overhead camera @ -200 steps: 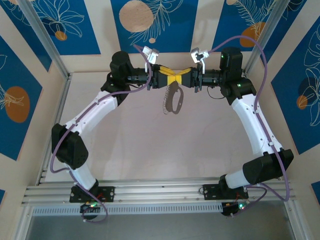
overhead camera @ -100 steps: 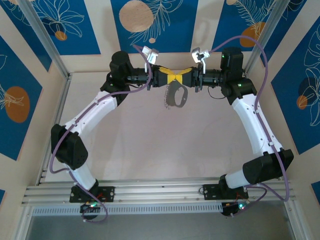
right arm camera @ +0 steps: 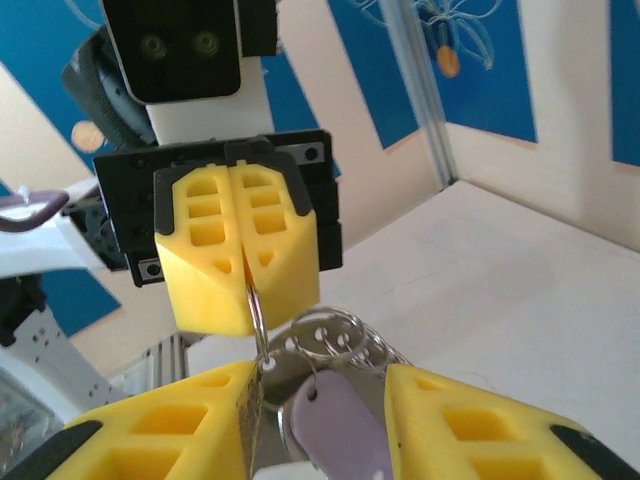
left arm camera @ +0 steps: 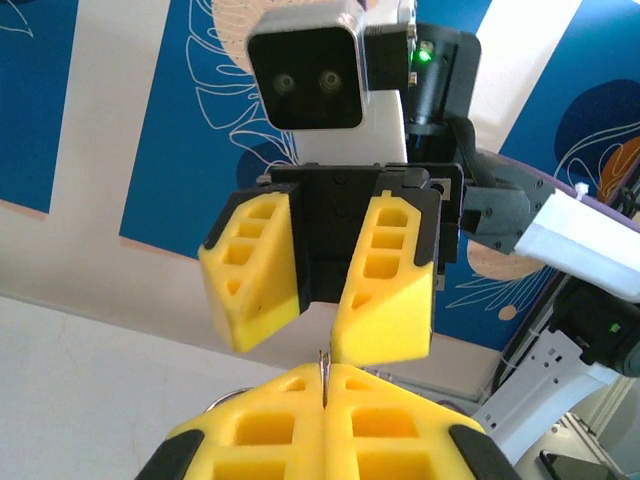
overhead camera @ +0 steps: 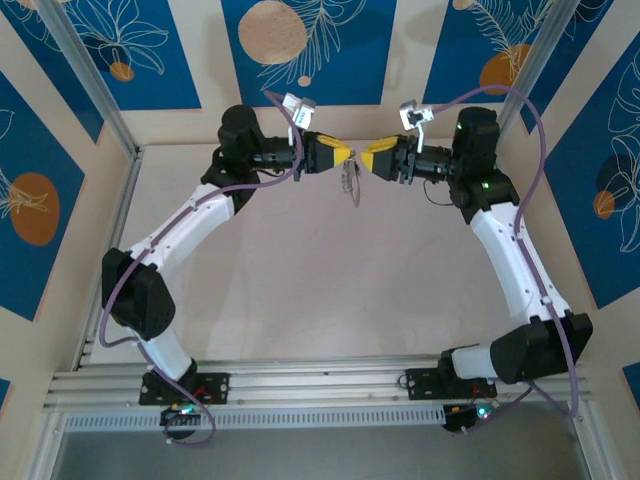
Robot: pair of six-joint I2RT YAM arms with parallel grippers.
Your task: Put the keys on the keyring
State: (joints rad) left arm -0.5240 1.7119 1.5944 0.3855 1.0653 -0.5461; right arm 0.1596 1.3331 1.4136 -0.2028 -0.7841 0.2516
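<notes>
High over the back of the table my two grippers face each other. The left gripper (overhead camera: pixel 340 155) (left arm camera: pixel 325 372) is shut on the thin wire edge of the grey keyring (overhead camera: pixel 350 184) (right arm camera: pixel 256 305), which hangs below it. The right gripper (overhead camera: pixel 368 158) (right arm camera: pixel 318 385) is open, and its yellow fingers (right arm camera: pixel 190 420) stand either side of the hanging bunch. In the right wrist view the key with the pale lilac head (right arm camera: pixel 335 425) dangles between those fingers, next to silvery rings (right arm camera: pixel 335 330). In the left wrist view the right gripper (left arm camera: pixel 322 335) shows its jaws apart.
The pale table top (overhead camera: pixel 330 290) lies far below both grippers. Blue patterned panels (overhead camera: pixel 300 50) and aluminium frame posts (overhead camera: pixel 90 80) wall in the back and sides. A metal rail (overhead camera: pixel 320 380) carries both arm bases at the near edge.
The right gripper has opened and drawn back to the right. The left gripper has closed fully. The keyring, earlier held between both grippers, now hangs from the left one, turned edge-on.
</notes>
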